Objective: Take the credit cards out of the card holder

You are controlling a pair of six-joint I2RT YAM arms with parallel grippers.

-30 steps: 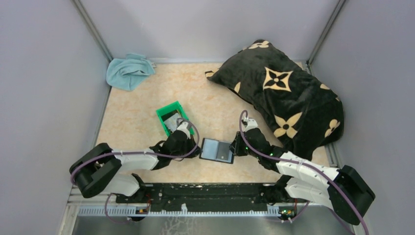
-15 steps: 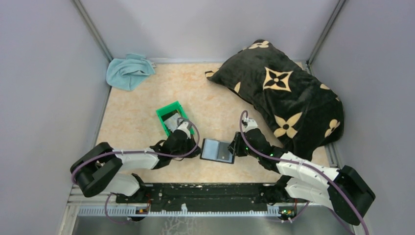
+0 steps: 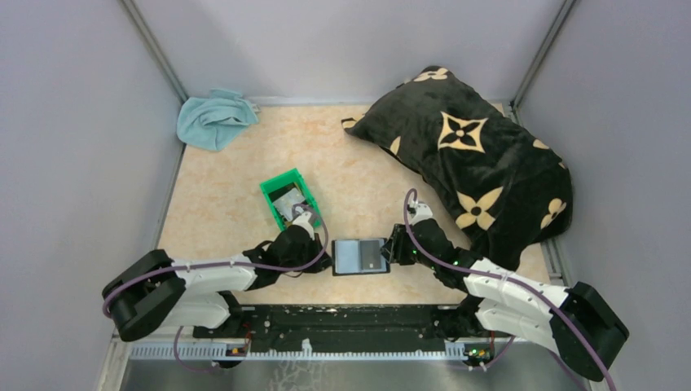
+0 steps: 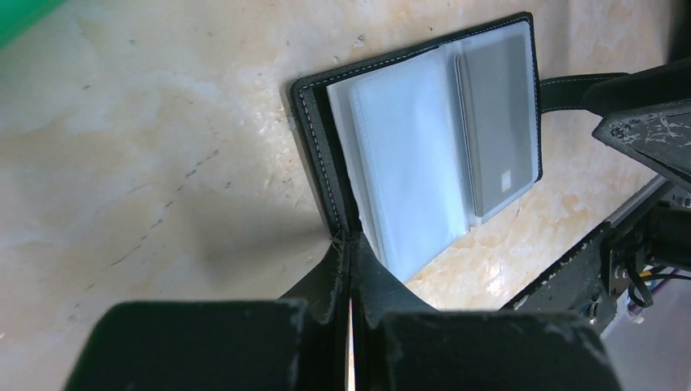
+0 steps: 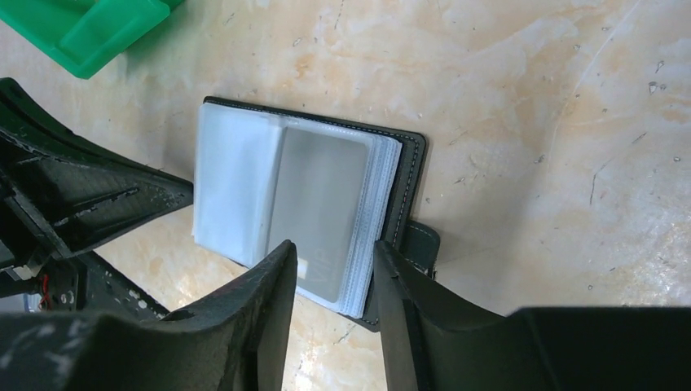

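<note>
Overhead view: found card holder (image 3: 359,257) lying open and flat on the table (image 3: 236,163), near the front edge, directly between left gripper (image 3: 328,262) and right gripper (image 3: 389,252). Logged from overhead only:
- green bin (image 3: 287,195) just behind the left arm, something pale inside, too small to identify
- blue cloth (image 3: 213,118) bunched in the far left corner
- black cushion (image 3: 473,155) with tan flower marks along the right side, well apart from the holder

Left wrist view: supplies detail lost from above. Noted a black stitched cover and a fan of clear plastic sleeves (image 4: 407,155). One pale grey card (image 4: 497,130) sits inside a sleeve on the far half, with a small square mark near one corner. No more than a green sliver of the bin at the top left corner.

Right wrist view: shows the same grey card inside its sleeve from the opposite side. Adds a black strap (image 5: 420,244) poking out from under the cover edge, not made out from overhead. Corner of the bin in plain sight at top left.

Left gripper: pressed fully together, no gap, tips against the near edge of the cover beside the sleeves. Unable to confirm any pinch on the cover itself.

Right gripper: parted to a moderate width, straddling the near edge of the sleeve stack, one finger over the sleeves, the other over the cover edge by the strap. Clamped on nothing. Contact with the sleeves not determinable.
</note>
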